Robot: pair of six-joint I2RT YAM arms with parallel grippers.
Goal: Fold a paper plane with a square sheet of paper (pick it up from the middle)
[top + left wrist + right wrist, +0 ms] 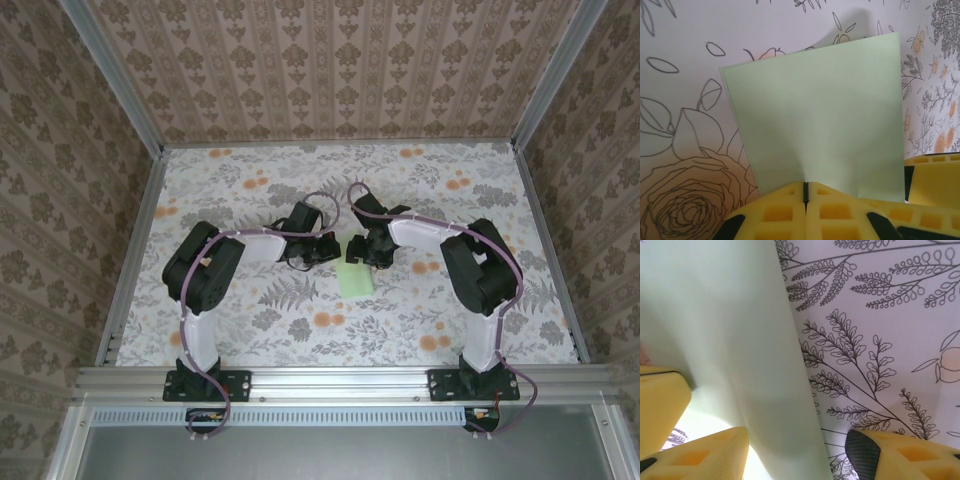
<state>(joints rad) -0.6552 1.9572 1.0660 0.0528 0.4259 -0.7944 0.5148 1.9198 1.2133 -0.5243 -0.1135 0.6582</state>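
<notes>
The square sheet of paper (355,279) is pale green and sits mid-table between my two grippers. In the left wrist view the sheet (820,115) spreads away from my left gripper (805,186), whose yellow foam fingers are shut on the middle of its near edge; it casts a shadow on the cloth. My left gripper (328,248) is at the sheet's left edge, my right gripper (376,256) at its right. In the right wrist view my right gripper (797,440) stands open, and the curved sheet (725,340) runs down between its fingers (710,455).
A floral tablecloth (420,180) covers the table, framed by aluminium rails (130,250) and patterned walls. Both arms bend inward, elbows out to the sides. A yellow finger of the other gripper (935,175) sits close at the left wrist view's right edge.
</notes>
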